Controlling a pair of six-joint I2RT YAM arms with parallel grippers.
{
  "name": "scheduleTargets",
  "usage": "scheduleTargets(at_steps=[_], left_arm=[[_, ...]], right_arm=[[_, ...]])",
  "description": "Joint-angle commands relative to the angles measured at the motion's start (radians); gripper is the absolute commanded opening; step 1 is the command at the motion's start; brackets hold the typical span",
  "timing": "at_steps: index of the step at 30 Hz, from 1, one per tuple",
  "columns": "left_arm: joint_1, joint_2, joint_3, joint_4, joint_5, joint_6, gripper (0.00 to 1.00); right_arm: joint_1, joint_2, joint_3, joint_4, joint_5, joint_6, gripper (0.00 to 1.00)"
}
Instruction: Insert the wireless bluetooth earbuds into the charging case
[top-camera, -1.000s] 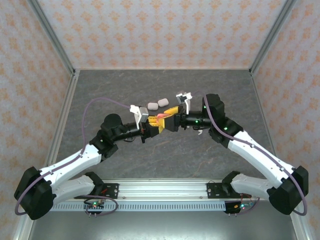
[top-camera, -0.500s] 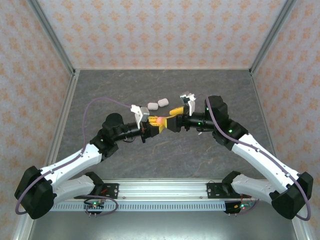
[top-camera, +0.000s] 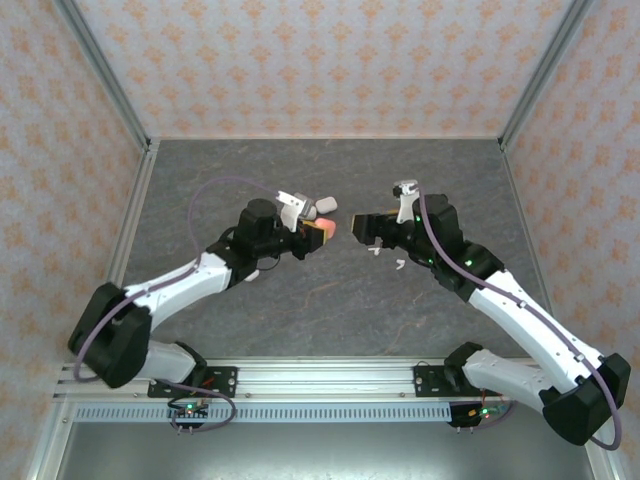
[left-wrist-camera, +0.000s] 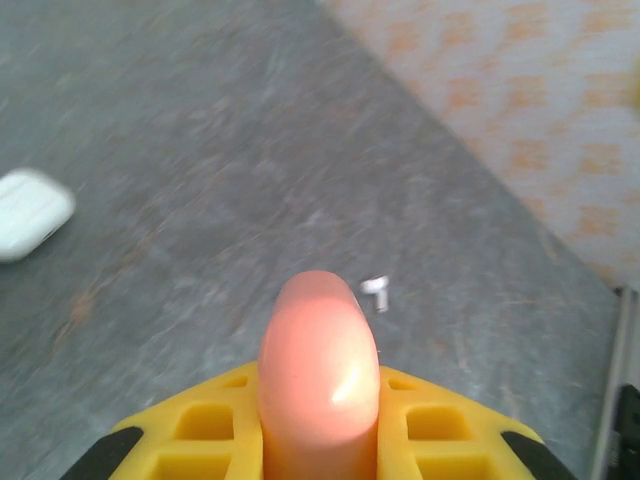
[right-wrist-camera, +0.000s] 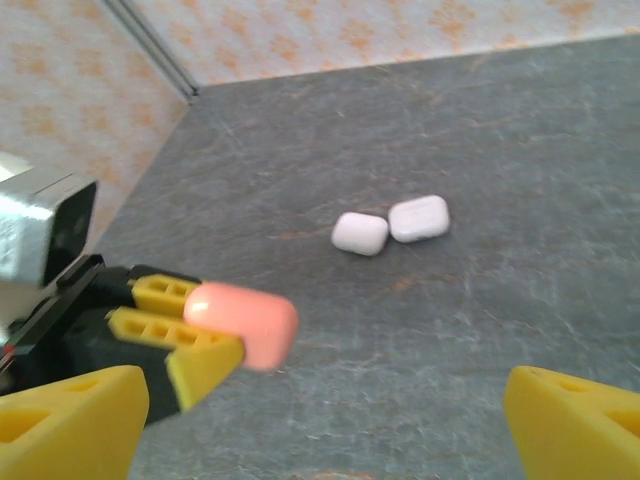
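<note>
- Currently the left hand (top-camera: 308, 233) is pinching a pink charging case (left-wrist-camera: 320, 365) between its yellow fingers, held above the surface (top-camera: 300, 320) near mid-table; the case sticks out past the fingertips.
- The right hand (right-wrist-camera: 320, 415) is spread wide and holds nothing. It faces the pink case with a clear gap between them.
- The case looks closed, a smooth rounded pill with no lid seam or hinge to make out.
- Step, as I judge it: closed case being carried down and away from the right hand, to be set down. Whether an earbud is seated in any case I cannot see.
- The next move probably calls for the closed case to be lowered to the surface and let go by the left hand, while the right hand stays away. After that comes a fine pick of an earbud.
- One small white earbud (left-wrist-camera: 375, 292) lies on the surface beyond the pink case, apart from it.
- Two white cases (right-wrist-camera: 360, 233) sit side by side further back, touching or nearly so, both closed.
- Hard to make out: the left wrist view is blurred and the held case blocks its lower centre.
- The earbud's orientation is too small to tell.
- From the top, a small white speck (top-camera: 398, 264) lies near the right arm. It may be another earbud, I cannot tell.
- The other earbuds I cannot locate.
</note>
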Motion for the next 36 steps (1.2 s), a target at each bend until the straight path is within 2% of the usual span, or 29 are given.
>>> scheduleTargets(at_steps=[1, 8, 12, 26, 36], left_arm=[[0.02, 0.064, 0.05, -0.042, -0.051, -0.088, 0.0], [0.041, 0.17, 0.104, -0.066, -0.109, -0.121, 0.0], [0.068, 0.233, 0.115, -0.075, -0.104, -0.148, 0.0], [0.085, 0.344, 0.14, -0.104, -0.113, -0.161, 0.0], [0.089, 0.382, 0.152, -0.146, -0.135, -0.164, 0.17]], right_arm=[[0.0, -0.007, -0.014, -0.029, 0.083, 0.029, 0.93], [0.0, 0.005, -0.024, 0.005, 0.065, 0.047, 0.95], [0.0, 0.006, -0.031, 0.015, 0.076, 0.06, 1.0], [0.0, 0.023, -0.023, 0.003, 0.094, 0.061, 0.99], [0.0, 0.027, -0.015, -0.014, 0.099, 0.052, 0.99]])
